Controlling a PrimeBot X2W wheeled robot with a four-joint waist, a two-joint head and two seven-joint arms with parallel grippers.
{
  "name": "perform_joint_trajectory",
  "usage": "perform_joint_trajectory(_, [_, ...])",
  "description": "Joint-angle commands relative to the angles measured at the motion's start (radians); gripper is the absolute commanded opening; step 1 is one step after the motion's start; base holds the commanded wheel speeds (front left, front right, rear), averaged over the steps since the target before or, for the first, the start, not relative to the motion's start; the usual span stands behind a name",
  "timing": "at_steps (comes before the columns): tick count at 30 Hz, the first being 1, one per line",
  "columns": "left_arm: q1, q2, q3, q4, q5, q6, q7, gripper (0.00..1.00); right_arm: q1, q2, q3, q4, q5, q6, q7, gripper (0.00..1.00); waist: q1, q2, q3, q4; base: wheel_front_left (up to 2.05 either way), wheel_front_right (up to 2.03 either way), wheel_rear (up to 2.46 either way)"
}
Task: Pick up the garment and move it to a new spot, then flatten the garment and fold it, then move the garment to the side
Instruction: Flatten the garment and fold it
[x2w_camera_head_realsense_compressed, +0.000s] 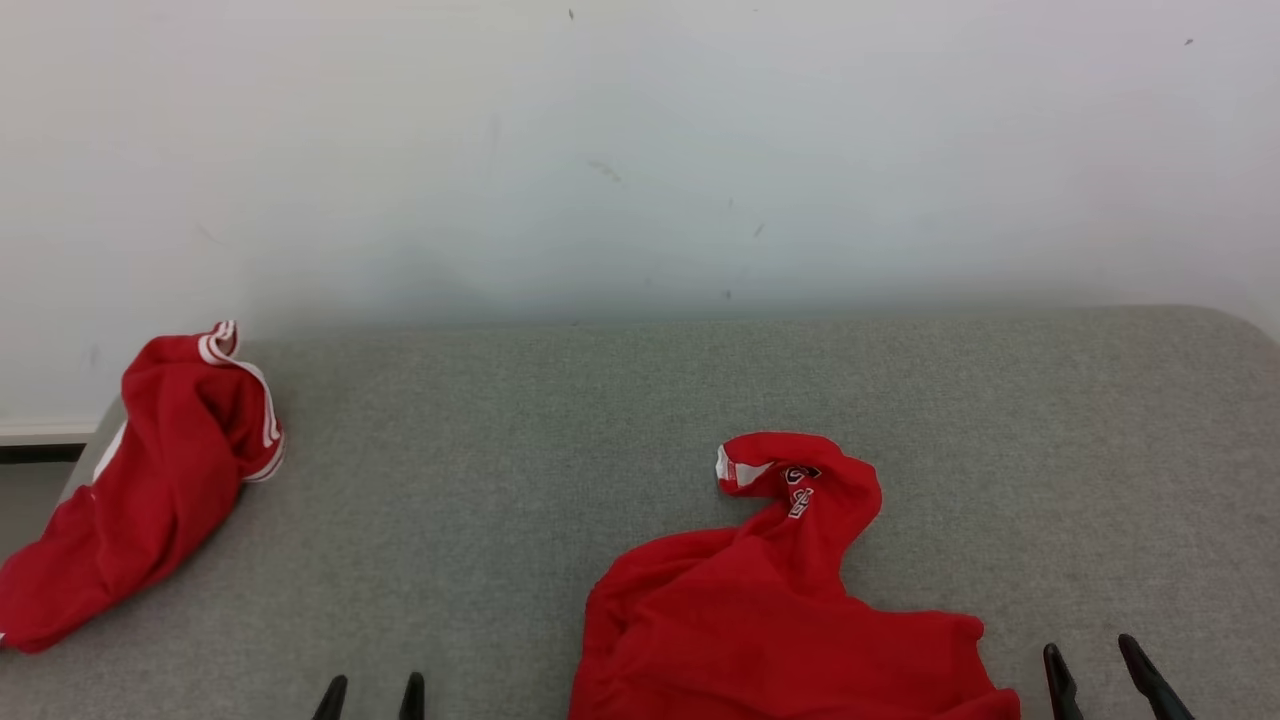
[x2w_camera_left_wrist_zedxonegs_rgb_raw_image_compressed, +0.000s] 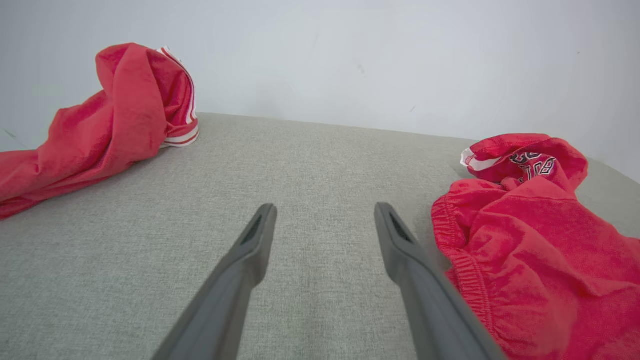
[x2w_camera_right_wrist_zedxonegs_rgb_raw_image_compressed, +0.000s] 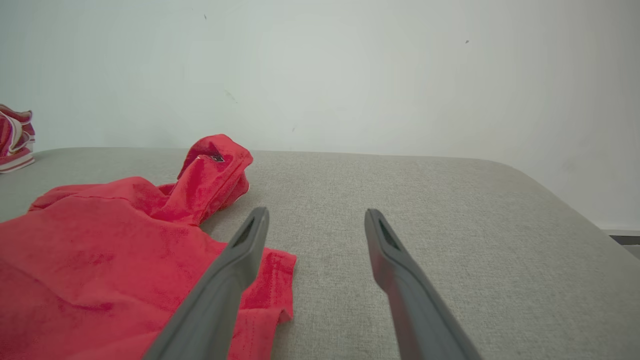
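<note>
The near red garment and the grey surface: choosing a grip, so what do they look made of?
Garment: soft matte knit, likely cotton or jersey; it crumples in loose folds. Surface: matte woven upholstery fabric, seemingly; a fine flecked weave shows.

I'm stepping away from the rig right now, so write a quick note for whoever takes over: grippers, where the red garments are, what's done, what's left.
Left gripper: open, empty, just left of the near red garment.
Right gripper: open, empty, by that garment's right edge.
Near red garment: crumpled on the grey surface in front of the robot, between the two grippers.
Second red garment, with white stripes: bunched at the surface's far left edge.
Done: nothing visible; the near garment is neither flat nor folded.
Left: pick it up, move it, flatten, fold, set it aside.
</note>
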Motion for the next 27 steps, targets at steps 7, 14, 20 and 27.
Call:
perform_joint_trajectory(7, [0.056, -0.109, 0.151, -0.019, 0.123, -0.114, -0.001, 1.0, -0.003, 0.013, 0.027, 0.02, -0.003, -0.003, 0.001, 1.0, 0.0, 0.0, -0.001, 0.015, 0.0, 0.0, 0.0])
perform_joint_trajectory(14, [0.05, -0.165, 0.245, -0.014, 0.172, -0.179, -0.001, 1.0, -0.015, 0.023, 0.042, 0.032, 0.001, -0.003, 0.001, 1.0, 0.0, 0.0, -0.001, 0.016, 0.0, 0.0, 0.0])
perform_joint_trajectory(20, [0.04, -0.188, 0.285, -0.004, 0.194, -0.206, -0.001, 1.0, -0.024, 0.027, 0.054, 0.038, 0.008, -0.003, 0.001, 1.0, 0.0, 0.0, -0.005, 0.016, 0.0, 0.0, 0.0])
perform_joint_trajectory(27, [0.036, -0.192, 0.294, 0.008, 0.194, -0.222, -0.001, 1.0, -0.027, 0.02, 0.057, 0.036, 0.014, -0.003, 0.001, 1.0, 0.0, 0.0, -0.005, 0.018, 0.0, 0.0, 0.0])
